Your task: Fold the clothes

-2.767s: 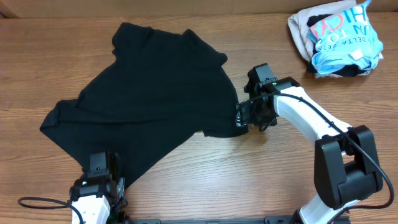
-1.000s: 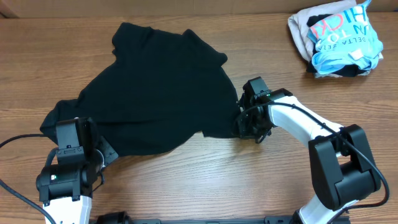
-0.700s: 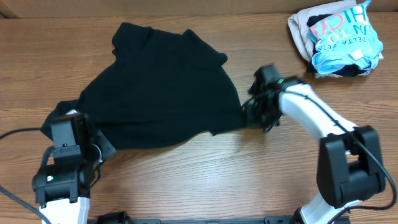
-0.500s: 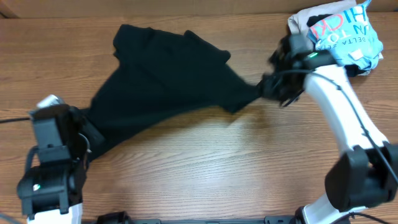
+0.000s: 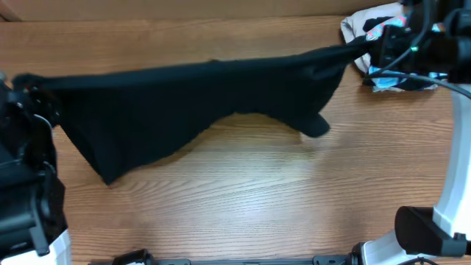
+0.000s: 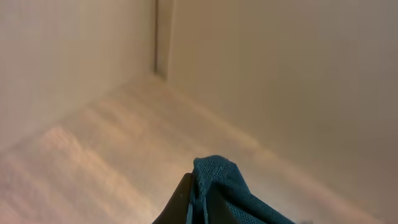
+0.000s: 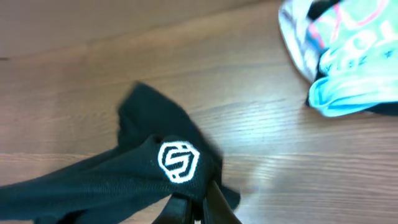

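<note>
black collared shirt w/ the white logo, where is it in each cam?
Overhead: the soft black short-sleeved shirt stretches across the upper half, left edge to top right.
Left wrist: a bunched corner at bottom centre.
Right wrist: lower left, round white logo showing.
Landmark: light-blue-and-white garment, top right in overhead and right wrist; absent from left wrist.

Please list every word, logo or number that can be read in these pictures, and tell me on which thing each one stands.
"S": a stylised white letter inside a rounded outline, as far as it can be read. It is the logo on the black shirt.
The light-blue-and-white garment carries pink lettering: too blurred and cut off to read in the right wrist view, and mostly hidden in the overhead view.
No other words or numbers show.
</note>
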`<state>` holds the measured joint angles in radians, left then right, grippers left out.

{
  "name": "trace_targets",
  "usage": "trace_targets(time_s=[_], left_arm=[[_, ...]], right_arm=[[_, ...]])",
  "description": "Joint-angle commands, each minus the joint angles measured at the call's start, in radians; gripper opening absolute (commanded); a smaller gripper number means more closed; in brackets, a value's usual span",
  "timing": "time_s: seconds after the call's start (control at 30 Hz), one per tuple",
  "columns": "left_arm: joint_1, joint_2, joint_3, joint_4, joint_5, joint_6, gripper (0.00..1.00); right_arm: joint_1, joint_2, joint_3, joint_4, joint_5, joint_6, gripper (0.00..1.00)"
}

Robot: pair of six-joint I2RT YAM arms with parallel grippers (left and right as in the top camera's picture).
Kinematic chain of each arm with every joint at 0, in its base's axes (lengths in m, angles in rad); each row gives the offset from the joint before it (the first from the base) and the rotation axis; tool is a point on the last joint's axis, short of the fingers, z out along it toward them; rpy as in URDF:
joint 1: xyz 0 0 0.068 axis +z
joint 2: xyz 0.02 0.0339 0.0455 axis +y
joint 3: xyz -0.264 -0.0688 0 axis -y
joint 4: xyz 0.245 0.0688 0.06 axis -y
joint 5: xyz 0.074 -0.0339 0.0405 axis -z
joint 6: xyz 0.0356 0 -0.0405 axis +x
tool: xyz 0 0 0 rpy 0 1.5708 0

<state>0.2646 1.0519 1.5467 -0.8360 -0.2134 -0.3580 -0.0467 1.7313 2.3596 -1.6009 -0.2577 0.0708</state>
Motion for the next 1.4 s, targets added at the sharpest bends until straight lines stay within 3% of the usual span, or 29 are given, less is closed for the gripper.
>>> trace_targets(time_s=[0.0, 0.13, 0.37, 0.7, 0.87, 1.07, 1.2, 1.37], left_arm=[[0.024, -0.006, 0.139, 0.006, -0.066, 0.055, 0.04], [0.023, -0.022, 0.232, -0.047, -0.033, 0.075, 0.04], [0.023, -0.046, 0.288, -0.181, 0.005, 0.113, 0.04], [0.023, 0.120, 0.288, -0.282, 0.225, 0.255, 0.04], [0.023, 0.287, 0.288, -0.182, 0.263, 0.293, 0.04], [0.023, 0.478, 0.374, 0.033, 0.276, 0.257, 0.04], [0.023, 0.566, 0.517, 0.052, 0.294, 0.246, 0.04], [0.023, 0.617, 0.627, 0.058, 0.296, 0.258, 0.04]], right_arm=[[-0.034, -0.053, 0.167, -0.046, 0.082, -0.019, 0.04], [-0.034, -0.105, 0.280, -0.093, 0.100, -0.018, 0.04], [-0.034, -0.259, 0.288, -0.093, 0.112, -0.019, 0.04], [-0.034, -0.158, 0.150, -0.085, 0.111, -0.036, 0.04], [-0.034, -0.017, 0.132, 0.025, 0.111, -0.046, 0.04], [-0.034, 0.108, 0.132, 0.330, 0.126, -0.045, 0.04], [-0.034, 0.111, 0.137, 0.487, 0.126, -0.045, 0.04], [-0.034, 0.114, 0.141, 0.545, 0.126, -0.045, 0.04]])
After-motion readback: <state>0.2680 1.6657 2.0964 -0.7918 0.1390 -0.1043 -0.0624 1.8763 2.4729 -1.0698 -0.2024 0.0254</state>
